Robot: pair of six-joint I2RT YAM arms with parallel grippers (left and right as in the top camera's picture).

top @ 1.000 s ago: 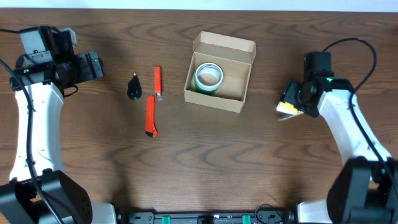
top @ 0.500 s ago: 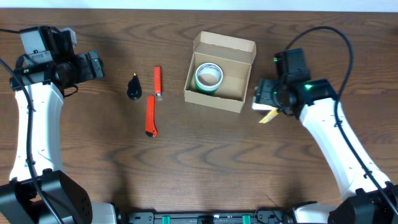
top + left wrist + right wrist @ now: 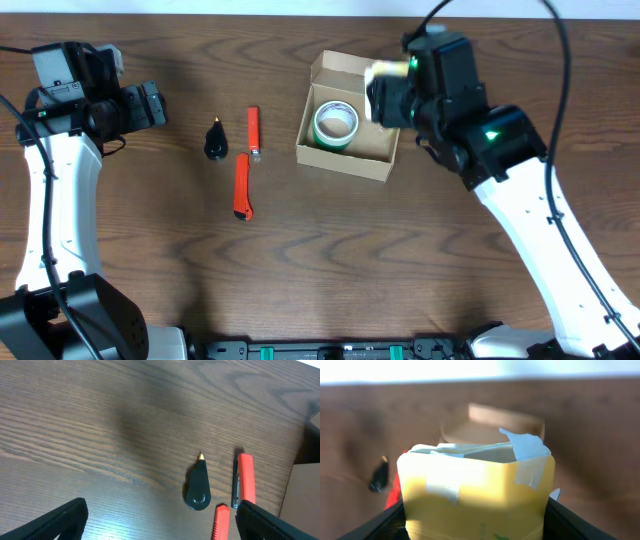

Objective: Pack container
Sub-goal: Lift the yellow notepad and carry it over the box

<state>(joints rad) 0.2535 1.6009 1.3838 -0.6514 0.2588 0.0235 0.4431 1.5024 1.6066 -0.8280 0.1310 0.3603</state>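
Observation:
The tan cardboard container (image 3: 352,150) stands open at the table's middle, with a green tape roll (image 3: 335,124) inside at its left. My right gripper (image 3: 385,85) is shut on a yellow packet with strips of white tape (image 3: 475,492) and holds it above the container's right back corner. The container shows blurred beyond the packet in the right wrist view (image 3: 495,422). My left gripper (image 3: 160,522) is open and empty, hovering at the far left to the left of a black teardrop-shaped tool (image 3: 198,487).
Two orange utility knives (image 3: 254,133) lie left of the container (image 3: 242,187), with the black teardrop tool (image 3: 216,140) beside them. In the left wrist view the knives (image 3: 245,480) (image 3: 221,521) lie near the right finger.
My right arm has swung left and back from the table's right side, carrying the yellow packet up over the container. The left arm has not moved.

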